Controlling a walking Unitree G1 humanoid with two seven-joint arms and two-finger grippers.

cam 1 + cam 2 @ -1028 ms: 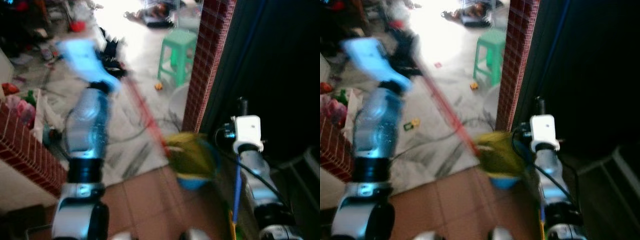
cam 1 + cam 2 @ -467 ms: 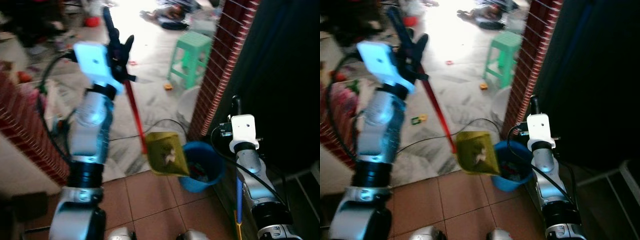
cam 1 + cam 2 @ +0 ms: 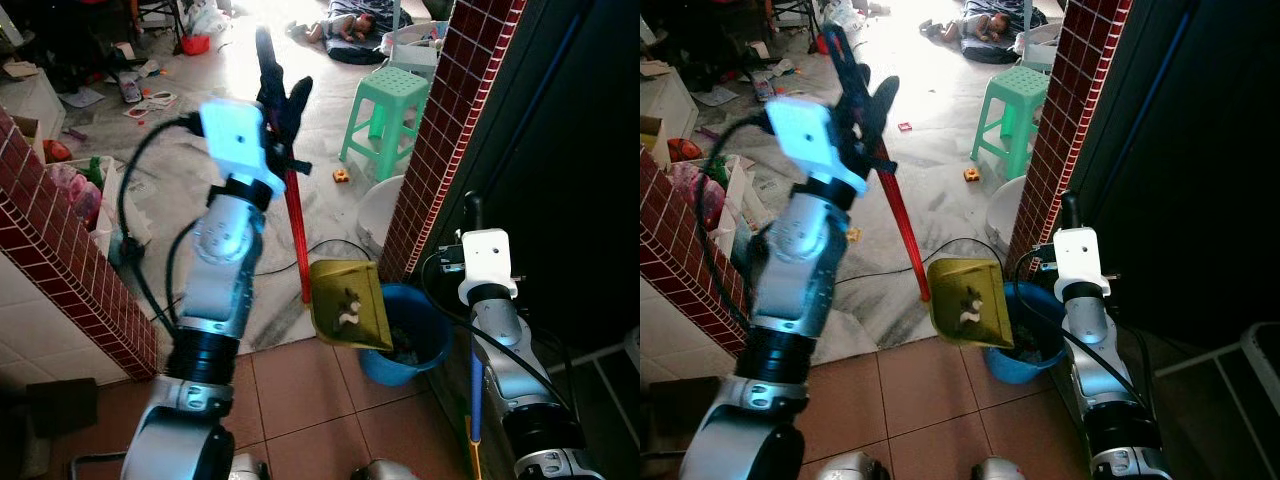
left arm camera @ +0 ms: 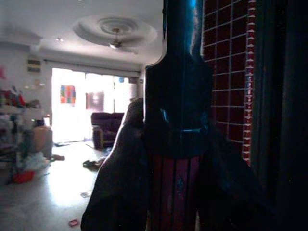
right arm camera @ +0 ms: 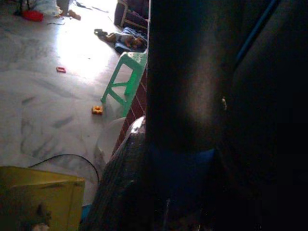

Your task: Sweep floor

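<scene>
My left gripper [image 3: 280, 108] is raised high and shut on the red handle [image 3: 297, 235] of a yellow dustpan [image 3: 350, 305]. The pan hangs tilted at the near-left rim of a blue bucket [image 3: 415, 345], with a small clump of sweepings in it. In the left wrist view the red handle [image 4: 175, 192] runs between the dark fingers. My right gripper [image 3: 473, 208] is beside the brick pillar and shut on a blue broom handle [image 3: 477, 395] that stands upright. The right wrist view has the broom handle [image 5: 183, 168] close up and the dustpan [image 5: 38, 197] at the lower left.
A red brick pillar [image 3: 450, 120] stands right behind the bucket, with darkness to its right. A low brick wall [image 3: 70, 270] lies on my left. A green stool [image 3: 392, 105], a white basin [image 3: 378, 212], a black cable [image 3: 330, 245], an orange toy [image 3: 342, 177] and clutter lie on the marble floor.
The view has shifted and steadied. My left arm has swung right and brought the red handle more upright; the dustpan stays at the bucket's rim. The right arm has moved too.
</scene>
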